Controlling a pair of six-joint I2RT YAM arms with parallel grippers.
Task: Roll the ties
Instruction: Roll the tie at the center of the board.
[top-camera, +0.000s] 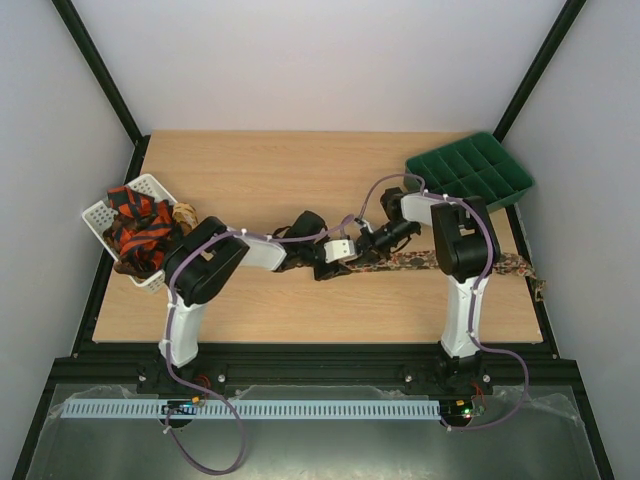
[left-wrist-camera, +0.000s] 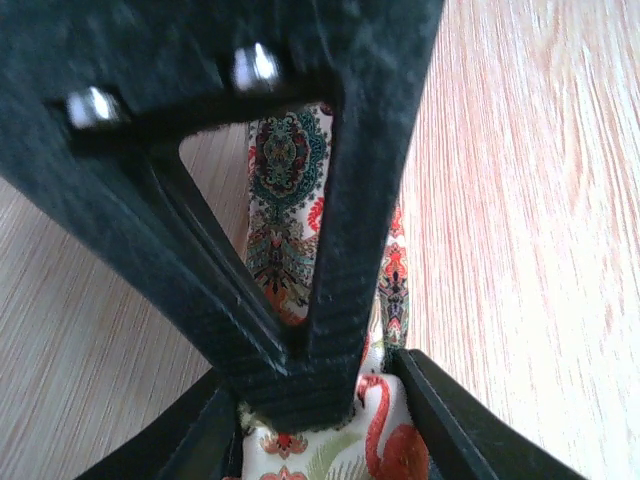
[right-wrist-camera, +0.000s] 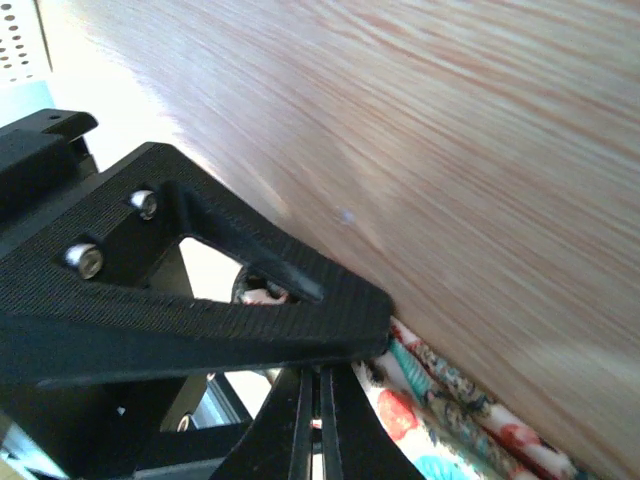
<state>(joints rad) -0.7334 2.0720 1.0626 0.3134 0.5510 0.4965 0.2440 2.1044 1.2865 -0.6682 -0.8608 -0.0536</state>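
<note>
**Both end effectors meet on the printed necktie**

The left end effector (left-wrist-camera: 320, 400) shows its two black fingers at the bottom of its wrist view. They stand apart on either side of the printed necktie (left-wrist-camera: 285, 200). The cloth fills the gap between them, and whether they press it cannot be told. The right end effector (right-wrist-camera: 316, 390) points in from the opposite side with its jaws together. Its tip is down on the same stretch of cloth, between the left fingers. Whether any fabric is pinched in that tip cannot be made out. Close up, the necktie has a cream ground with teal and red paisley, and a red curling floral motif lies by the left fingers.

From above, the necktie lies flat along the wooden tabletop (top-camera: 270, 180), nearer the arm bases than the green compartment tray (top-camera: 468, 172). It runs from the two end effectors, left of the tray, to the tabletop's right edge. The white plastic basket (top-camera: 100, 215) sits well apart from the tray at the far left. It holds a heap of red-orange and black ties (top-camera: 140, 225).
</note>
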